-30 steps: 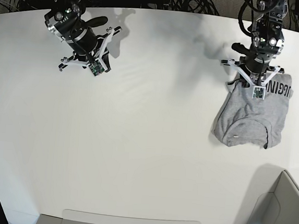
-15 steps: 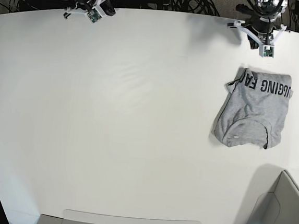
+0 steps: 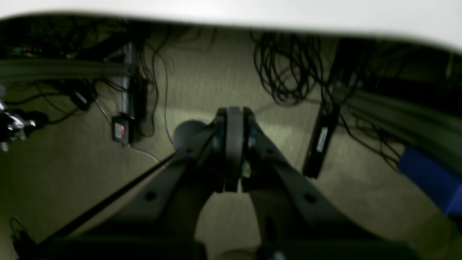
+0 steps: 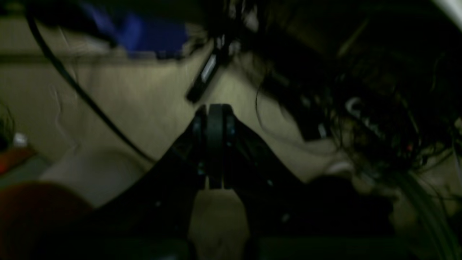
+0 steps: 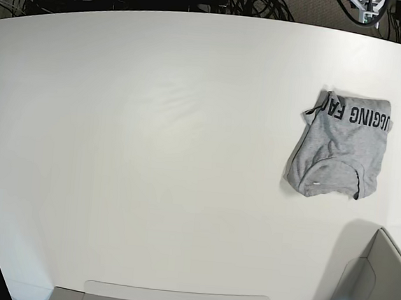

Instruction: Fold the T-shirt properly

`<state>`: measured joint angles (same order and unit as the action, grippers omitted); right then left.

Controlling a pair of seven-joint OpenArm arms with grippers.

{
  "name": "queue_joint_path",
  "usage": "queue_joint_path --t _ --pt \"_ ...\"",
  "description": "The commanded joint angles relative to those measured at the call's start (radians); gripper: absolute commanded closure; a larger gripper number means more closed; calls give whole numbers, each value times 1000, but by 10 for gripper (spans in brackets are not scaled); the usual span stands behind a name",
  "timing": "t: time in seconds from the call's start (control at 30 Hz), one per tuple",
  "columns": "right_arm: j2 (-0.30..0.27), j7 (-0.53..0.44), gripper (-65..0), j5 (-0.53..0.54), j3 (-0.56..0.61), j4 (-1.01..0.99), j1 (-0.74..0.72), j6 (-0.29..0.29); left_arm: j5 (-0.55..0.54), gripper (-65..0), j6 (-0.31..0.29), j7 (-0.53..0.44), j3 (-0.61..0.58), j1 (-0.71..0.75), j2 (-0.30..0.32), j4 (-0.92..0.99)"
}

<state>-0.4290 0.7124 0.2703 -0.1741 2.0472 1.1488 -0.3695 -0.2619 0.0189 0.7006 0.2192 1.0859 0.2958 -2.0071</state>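
Both grippers are clenched on nothing: the left gripper (image 3: 231,151) and right gripper (image 4: 214,144) hang past the bench (image 5: 151,153) edge over the floor. The T-shirt (image 5: 340,148) lies far from both, folded into 1 loose bundle. Its curled edge and uneven layers could spring open, since nothing holds them down.

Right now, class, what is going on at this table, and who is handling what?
Nothing is being handled. The T-shirt lies folded into a compact bundle on the white table, black lettering showing along its far edge. Both arms are off the tabletop: the left gripper and right gripper are shut, empty, over the floor beyond the table edge.
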Motion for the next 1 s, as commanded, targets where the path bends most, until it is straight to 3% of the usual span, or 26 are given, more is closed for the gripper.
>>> queue_joint_path --t 0.0,0.1,0.27,0.47,0.6,0.7,0.87,0.97 --pt "-6 -7 0 16 9 -3 13 -6 2 0 5 -14 -11 7 3 16" --pt "-6 -6 0 16 43 -98 -28 -6 2 0 5 -14 -40 -26 3 133" --pt "-34 -15 0 16 178 -376 -192 -6 2 0 5 -14 -120 -204 3 406" --pt "-47 -124 0 16 353 -736 -375 -6 6 0 5 -28 -209 -341 4 642" --pt "-28 -230 0 16 430 -1003 -507 -3 3 0 5 -29 -266 -447 4 825" --pt "8 -373 0 16 483 -1218 -611 -1 3 0 5 -42 -340 -543 4 975" --pt "43 -770 0 16 631 -1601 -764 0 5 0 6 -147 -455 -666 3 1207" --pt "61 -959 0 16 730 -1749 -826 0 8 0 10 -209 -488 -726 -22 1314"
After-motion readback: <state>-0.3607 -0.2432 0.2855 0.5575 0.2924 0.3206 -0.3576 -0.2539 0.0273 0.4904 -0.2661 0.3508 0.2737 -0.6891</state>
